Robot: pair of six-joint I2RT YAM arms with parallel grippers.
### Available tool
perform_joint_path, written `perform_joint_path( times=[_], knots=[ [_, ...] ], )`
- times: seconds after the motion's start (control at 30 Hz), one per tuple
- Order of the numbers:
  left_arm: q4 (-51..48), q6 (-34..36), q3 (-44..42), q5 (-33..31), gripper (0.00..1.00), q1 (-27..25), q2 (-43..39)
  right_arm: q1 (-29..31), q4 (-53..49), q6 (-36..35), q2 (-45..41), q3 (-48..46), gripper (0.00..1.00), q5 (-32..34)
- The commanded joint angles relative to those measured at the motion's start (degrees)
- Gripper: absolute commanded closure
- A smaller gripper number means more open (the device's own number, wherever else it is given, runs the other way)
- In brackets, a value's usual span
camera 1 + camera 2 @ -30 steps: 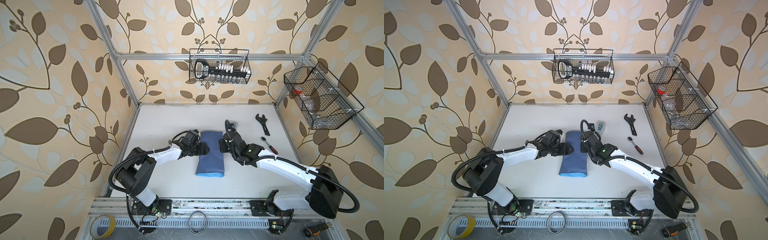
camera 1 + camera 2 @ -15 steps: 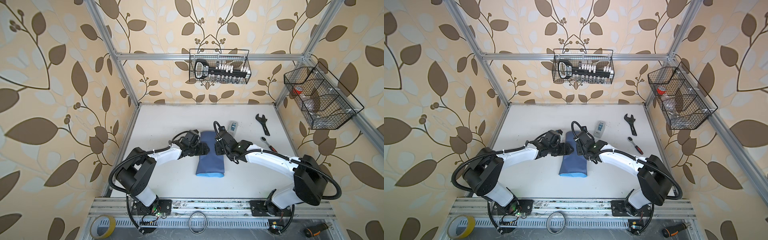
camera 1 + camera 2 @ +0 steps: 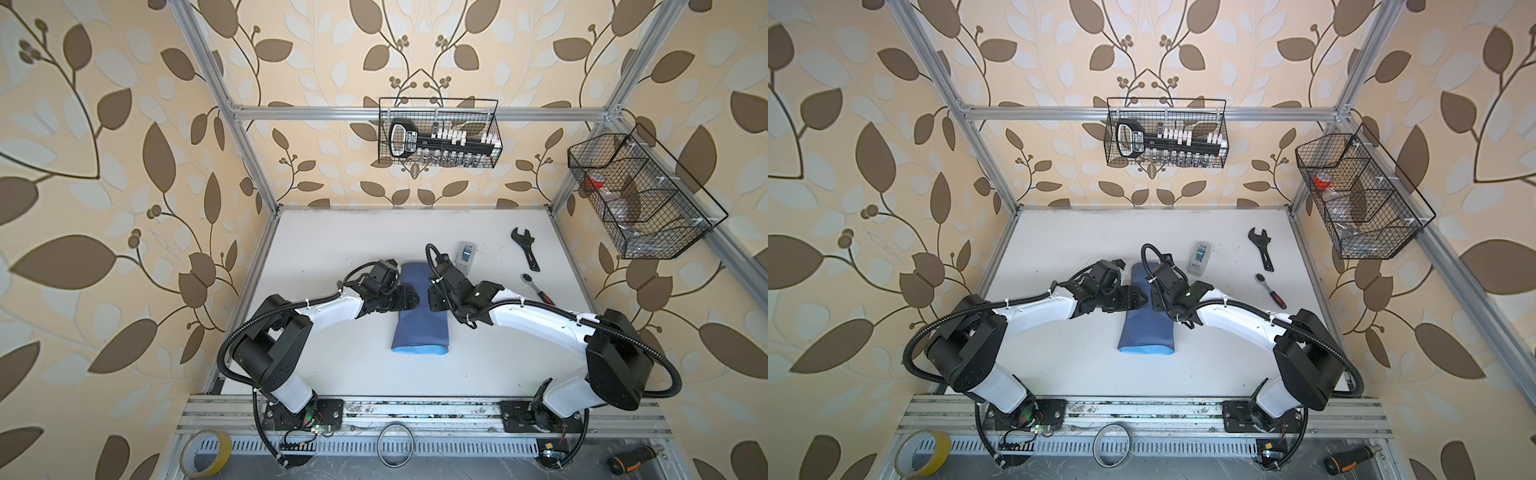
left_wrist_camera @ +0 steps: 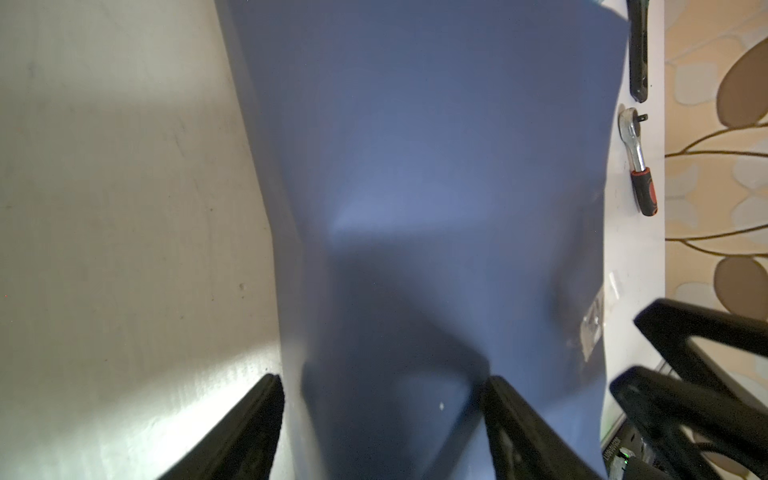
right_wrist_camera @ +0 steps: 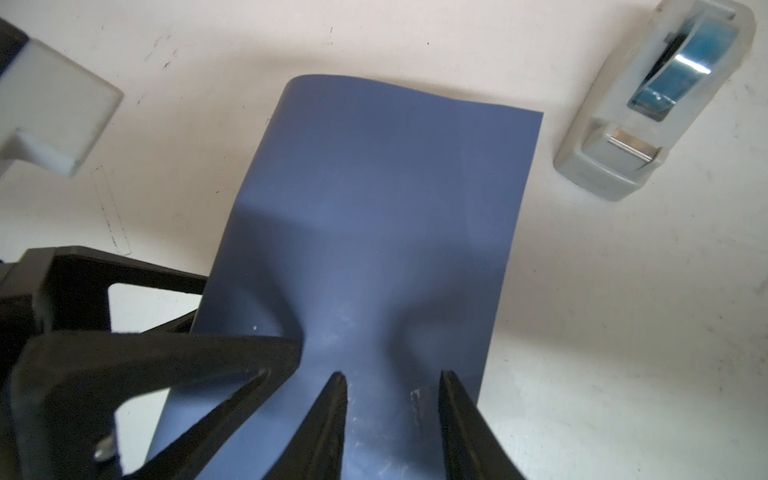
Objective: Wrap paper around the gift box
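While two grippers flank one paper (image 3: 420, 328), one tape dispenser (image 3: 465, 254), two wrenches (image 3: 525, 247)

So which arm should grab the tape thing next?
Right, probably. The tape dispenser sits just beyond the right gripper, on its side of the paper; the left gripper would have to reach across.

Bright, even top views; wrist views blurred, shadowed up close.

We see a robot test cell dressed as a workshop: aluminium framing (image 3: 419, 113) with leaf-patterned wallpaper; wire baskets (image 3: 438, 133) holding sockets; a wrench (image 3: 524, 252) and ratchet (image 3: 536, 287) far right.
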Motion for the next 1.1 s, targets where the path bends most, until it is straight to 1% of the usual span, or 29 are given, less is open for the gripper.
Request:
perform_joint_path(
  times=[0.0,0.47,0.7,1.07],
  knots=[
    [-11.21,2.65,-2.73,-6.05,0.23,-0.41,3.71,0.34,-1.26,0.57,0.52,-0.89,0.61,0.54],
    [-11.18,2.74,-2.78,-6.12,0.23,-0.4,3.58,-0.32,-1.95,0.91,-0.63,-3.44,0.59,0.43],
    [-11.18,2.75,-2.79,-6.23,0.23,-0.41,3.62,-0.67,-0.67,0.74,0.17,-3.44,0.57,-0.39],
    [-11.22,2.73,-2.79,-6.22,0.23,-0.41,3.57,-1.22,1.26,0.49,1.12,-3.58,0.57,-2.1]
  ],
)
